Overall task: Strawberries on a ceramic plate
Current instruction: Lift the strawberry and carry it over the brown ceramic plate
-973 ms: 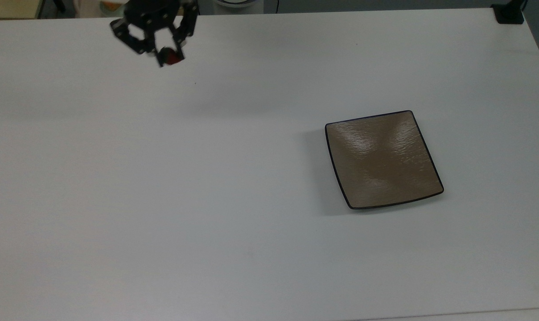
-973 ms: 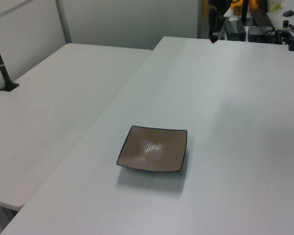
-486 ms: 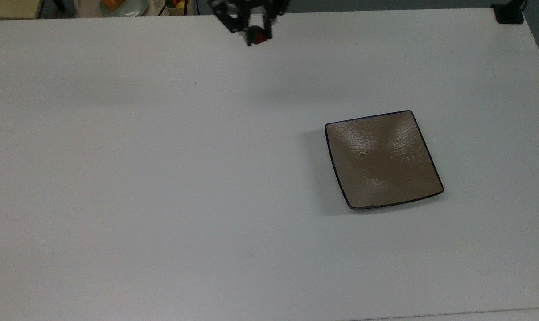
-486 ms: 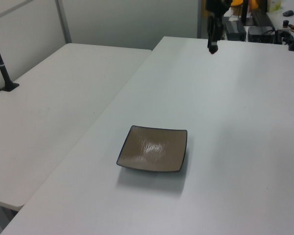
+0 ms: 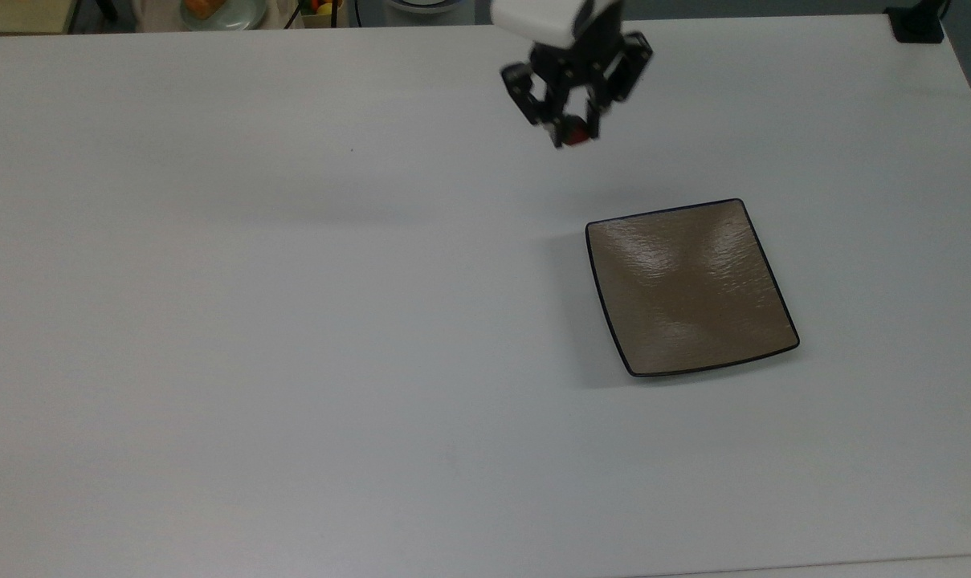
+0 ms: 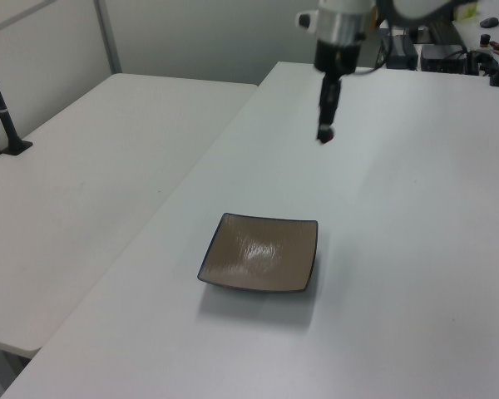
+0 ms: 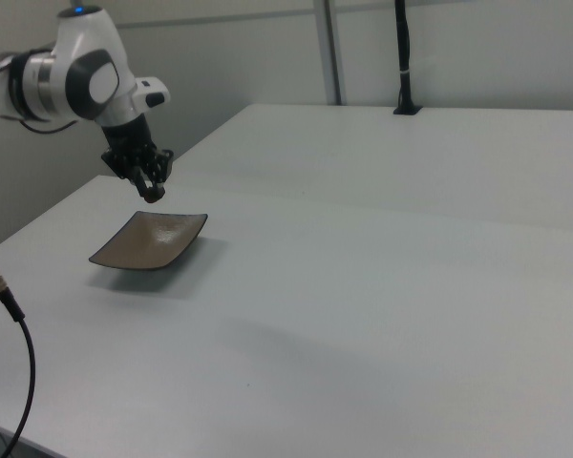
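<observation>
Top view: hand [image 5: 575, 136] clenched on strawberry [image 5: 577, 135], red showing between fingertips. Over last second it has swept from top view's far left along back edge to spot near ceramic plate [image 5: 688, 286], not yet over it.

Left view: hand [image 6: 325, 135] hangs high above worktop [image 6: 416, 249], beyond plate [image 6: 260, 264]; berry probably dark speck at tip.

Right view: hand [image 7: 153, 191] just above plate's [image 7: 150, 240] far edge. Transport nearly done; short advance and descent likely remain before release.
</observation>
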Robot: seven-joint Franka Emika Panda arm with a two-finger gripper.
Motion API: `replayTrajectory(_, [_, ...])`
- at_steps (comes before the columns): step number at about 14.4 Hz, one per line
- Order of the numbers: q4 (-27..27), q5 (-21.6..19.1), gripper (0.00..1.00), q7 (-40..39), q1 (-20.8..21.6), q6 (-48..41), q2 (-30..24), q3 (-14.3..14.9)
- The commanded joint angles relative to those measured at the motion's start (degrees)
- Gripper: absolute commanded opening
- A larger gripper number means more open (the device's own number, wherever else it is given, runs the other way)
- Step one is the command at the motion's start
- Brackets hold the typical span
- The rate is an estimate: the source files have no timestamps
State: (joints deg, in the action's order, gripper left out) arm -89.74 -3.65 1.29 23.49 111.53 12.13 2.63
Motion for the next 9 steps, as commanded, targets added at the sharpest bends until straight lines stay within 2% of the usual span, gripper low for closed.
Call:
replayTrajectory(1, [-0.17,-0.31,0.05,6.69,3.84,11.75,6.31,0.27])
replayTrajectory(5, [-0.17,-1.18,0.05,8.2,4.99,20.55,11.86,0.27])
replayTrajectory(9, [-0.26,-2.06,0.07,8.2,5.69,26.53,16.08,-1.66])
